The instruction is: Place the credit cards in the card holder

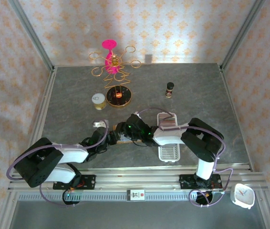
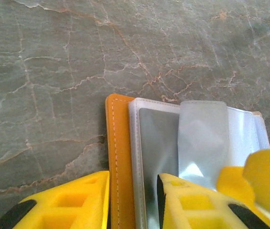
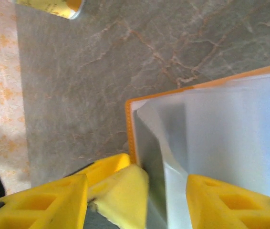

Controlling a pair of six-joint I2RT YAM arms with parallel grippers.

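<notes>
The orange card holder [image 2: 118,157] lies open on the grey table, its clear pockets facing up. A grey credit card [image 2: 156,138] sits in the pocket next to the orange edge. A pale bluish card [image 2: 202,138] lies over the pockets beside it, slightly bowed. My left gripper [image 2: 134,174] is open and straddles the orange edge, one finger over the grey card. My right gripper [image 3: 137,177] is partly open, and the pale card [image 3: 178,157] rests against its right finger. Both grippers meet over the holder [image 1: 124,140] at mid-table.
A long white slotted tray [image 1: 168,143] lies under the right arm. A round yellow jar [image 1: 98,100], a gold wire stand [image 1: 112,67] and a small dark bottle [image 1: 170,88] stand further back.
</notes>
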